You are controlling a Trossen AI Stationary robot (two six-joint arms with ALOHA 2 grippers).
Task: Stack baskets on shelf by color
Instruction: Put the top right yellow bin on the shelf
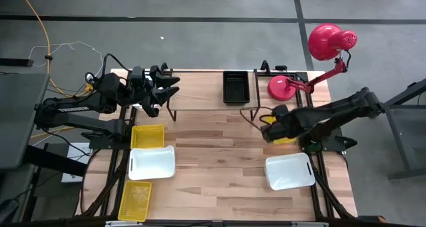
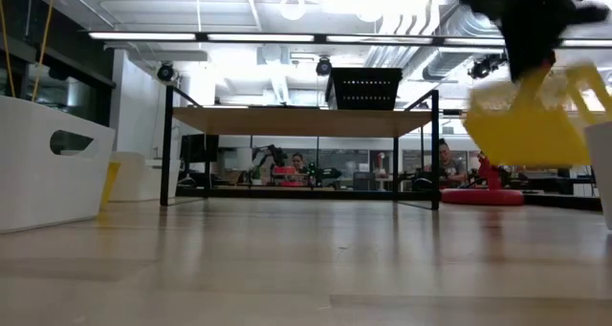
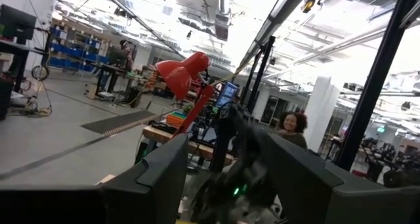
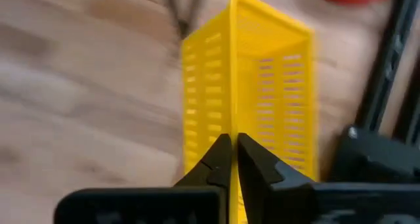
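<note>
While the right gripper (image 4: 233,159) pinches one wall of a yellow basket (image 4: 262,92), fingers nearly closed on it, the basket hangs clear of the table (image 1: 219,154), tilted, just right of the shelf (image 1: 200,84). Mesh walls, slotted, bright yellow. Black basket (image 1: 236,87) sits on the shelf. Left gripper (image 1: 166,90) waits at the shelf's left end, apparently open.

A black basket (image 1: 236,86) sits on the shelf (image 1: 200,92). One yellow mesh basket (image 4: 262,99) hangs tilted off the worktop; two yellow (image 1: 147,136) and two white (image 1: 152,162) lie flat.
</note>
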